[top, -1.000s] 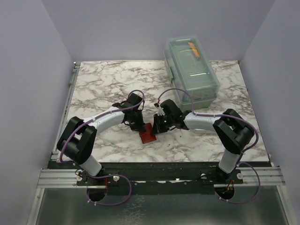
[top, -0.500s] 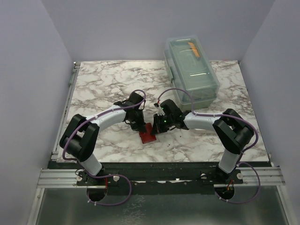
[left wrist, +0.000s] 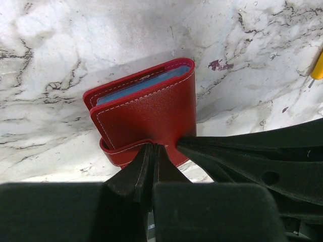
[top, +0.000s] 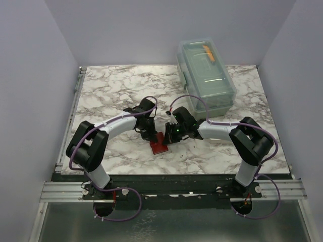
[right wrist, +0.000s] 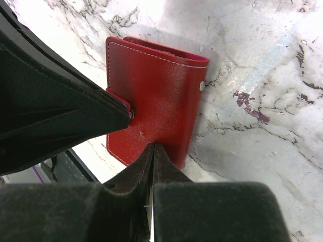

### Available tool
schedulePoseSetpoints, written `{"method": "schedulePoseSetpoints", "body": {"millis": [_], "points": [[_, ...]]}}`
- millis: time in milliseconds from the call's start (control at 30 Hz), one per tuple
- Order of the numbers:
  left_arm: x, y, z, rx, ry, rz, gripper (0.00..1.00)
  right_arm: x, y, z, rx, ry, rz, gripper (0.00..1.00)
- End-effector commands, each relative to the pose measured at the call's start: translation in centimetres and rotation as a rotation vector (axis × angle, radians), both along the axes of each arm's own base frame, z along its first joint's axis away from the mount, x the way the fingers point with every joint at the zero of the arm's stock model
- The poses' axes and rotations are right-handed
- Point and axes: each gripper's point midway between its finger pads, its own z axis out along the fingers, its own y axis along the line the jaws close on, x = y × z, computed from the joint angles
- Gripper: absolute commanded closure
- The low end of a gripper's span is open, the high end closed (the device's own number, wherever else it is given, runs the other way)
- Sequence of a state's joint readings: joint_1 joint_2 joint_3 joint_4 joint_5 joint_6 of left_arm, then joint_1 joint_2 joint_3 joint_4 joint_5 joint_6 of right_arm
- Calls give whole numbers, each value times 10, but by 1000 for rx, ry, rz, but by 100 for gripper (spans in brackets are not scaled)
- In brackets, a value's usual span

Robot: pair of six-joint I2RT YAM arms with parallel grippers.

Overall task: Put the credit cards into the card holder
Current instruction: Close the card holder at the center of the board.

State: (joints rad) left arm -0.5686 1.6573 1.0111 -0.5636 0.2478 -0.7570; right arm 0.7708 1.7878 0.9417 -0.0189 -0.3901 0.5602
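The card holder rests on the marble tabletop, near its front edge and midway between the two arms. It is red with white stitching and is folded over. From the left wrist view, a blue card shows edge-on between its covers.

The left claw has its fingers pressed together, with only a thin slit between them. Its tip sits at the strap that wraps the holder's edge. The view is too tight to tell whether the strap end is caught in that slit.

The right claw is also closed, finger against finger, and its tip touches the holder's red cover near one edge. In the right wrist view, the left claw's tip meets the small snap on the strap.

From above, both claws crowd the holder from opposite sides, almost touching each other. A clear plastic box with its lid on stands well apart at the far right of the tabletop.
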Motion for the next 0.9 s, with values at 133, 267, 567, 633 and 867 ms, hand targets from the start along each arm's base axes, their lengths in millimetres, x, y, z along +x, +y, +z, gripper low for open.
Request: {"method": "schedulePoseSetpoints", "body": {"millis": [133, 267, 567, 633, 867], "points": [[-3, 13, -47, 112, 53, -16, 100, -12, -17, -39, -116, 55, -5, 95], [-6, 16, -58, 133, 75, -19, 100, -11, -18, -40, -122, 55, -6, 95], [-4, 15, -48, 135, 41, -16, 100, -6, -16, -31, -126, 35, -7, 94], [5, 13, -26, 109, -4, -4, 100, -2, -15, -23, -132, 18, -4, 92], [44, 5, 87, -5, -274, 19, 61, 24, -11, 25, -166, -96, -3, 82]]}}
